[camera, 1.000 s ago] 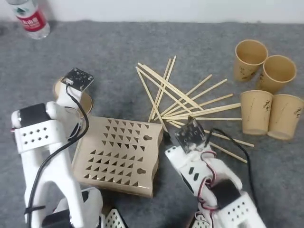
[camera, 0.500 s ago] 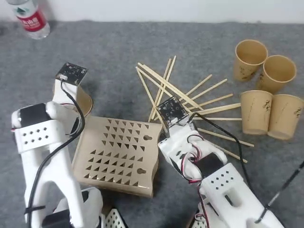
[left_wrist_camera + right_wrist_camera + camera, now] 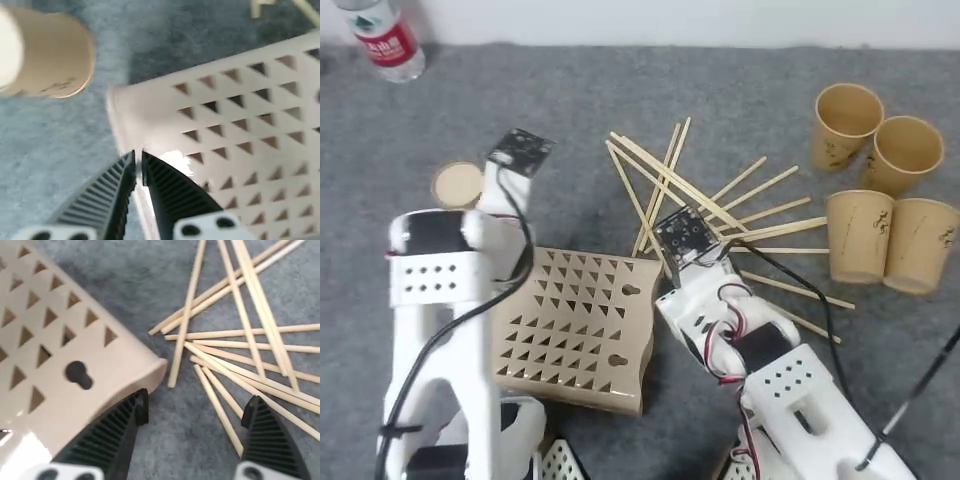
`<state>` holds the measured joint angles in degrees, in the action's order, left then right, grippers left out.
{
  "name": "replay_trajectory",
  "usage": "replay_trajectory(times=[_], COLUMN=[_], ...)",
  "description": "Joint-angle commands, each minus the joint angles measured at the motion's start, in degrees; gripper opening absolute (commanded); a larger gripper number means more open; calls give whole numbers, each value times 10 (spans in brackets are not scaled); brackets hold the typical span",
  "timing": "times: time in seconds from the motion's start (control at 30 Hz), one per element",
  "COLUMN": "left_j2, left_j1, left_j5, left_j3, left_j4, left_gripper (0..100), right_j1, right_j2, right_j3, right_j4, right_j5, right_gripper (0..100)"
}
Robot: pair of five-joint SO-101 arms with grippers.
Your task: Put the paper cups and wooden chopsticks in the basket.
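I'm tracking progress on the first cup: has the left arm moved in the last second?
Yes. The left arm has swung sideways off the lone paper cup, toward the basket; the cup now stands uncovered.

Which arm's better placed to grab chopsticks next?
Right. The right gripper, jaws open, hangs over the chopsticks beside the basket corner. The left gripper, jaws shut, sits at the basket's other edge near a paper cup.

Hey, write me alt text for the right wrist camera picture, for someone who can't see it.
The right gripper hangs open above grey carpet, one finger beside the corner of a perforated beige basket, the other over a loose scatter of wooden chopsticks.
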<state>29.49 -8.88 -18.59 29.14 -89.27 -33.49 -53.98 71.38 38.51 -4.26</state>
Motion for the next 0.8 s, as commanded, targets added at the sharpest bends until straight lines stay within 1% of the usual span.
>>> replay_trajectory(times=[0.0,0.23,0.4,0.53,0.67,0.77], left_j2=[4,4,4,4,4,-2], left_j1=[13,13,13,11,-34,-80], left_j5=[18,16,15,14,7,-45], left_j3=[-25,1,79,105,97,102], left_j4=[-5,4,80,127,149,154], left_gripper=[13,13,13,13,13,13], right_j1=[15,-7,-6,-6,-4,-4], right_j2=[5,5,5,5,5,5], right_j3=[-4,11,12,17,17,17], right_j4=[-8,-13,-13,-14,-14,-14], right_j5=[-6,-6,-7,-10,-10,-10], right_gripper=[308,308,308,308,308,308])
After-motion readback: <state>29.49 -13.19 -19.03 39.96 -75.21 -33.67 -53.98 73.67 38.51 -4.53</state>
